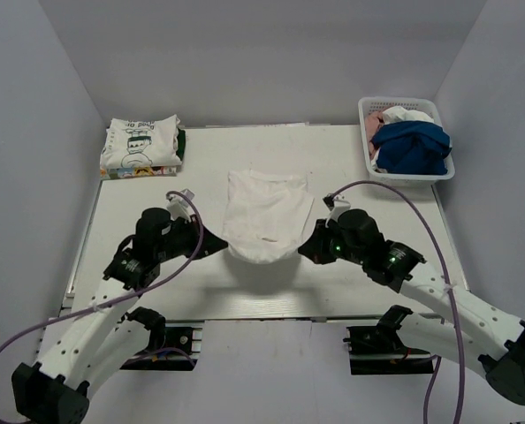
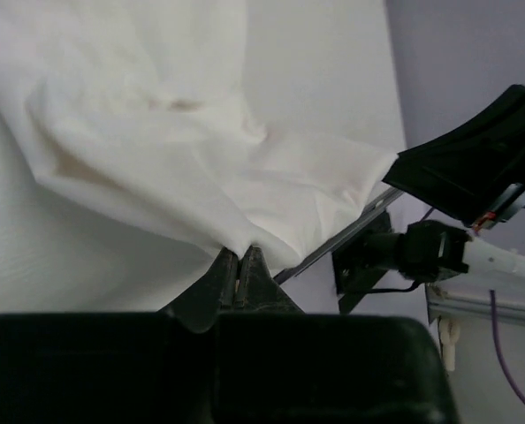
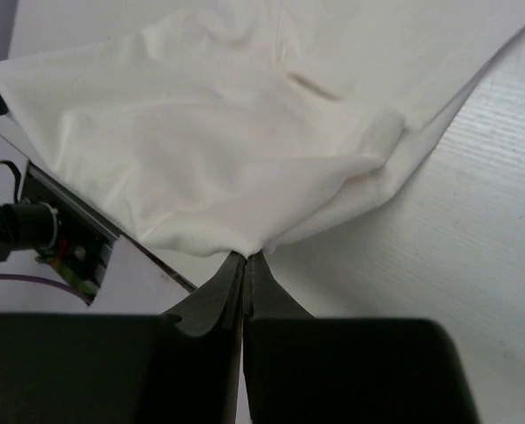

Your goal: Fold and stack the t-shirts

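Note:
A plain white t-shirt (image 1: 265, 212) lies in the middle of the table, its near edge lifted between both arms. My left gripper (image 1: 225, 246) is shut on its near left edge; in the left wrist view the cloth (image 2: 183, 141) runs into the closed tips (image 2: 238, 256). My right gripper (image 1: 303, 247) is shut on the near right edge; in the right wrist view the cloth (image 3: 245, 150) is pinched at the tips (image 3: 246, 259). A folded stack of white printed tees (image 1: 141, 146) sits at the far left. A royal-blue tee (image 1: 411, 147) and white cloth (image 1: 402, 115) fill the basket.
A white lattice basket (image 1: 366, 119) stands at the far right corner. The table's near edge (image 1: 271, 316) runs just behind both grippers. Grey walls close in the table on three sides. The right arm (image 2: 475, 168) shows in the left wrist view.

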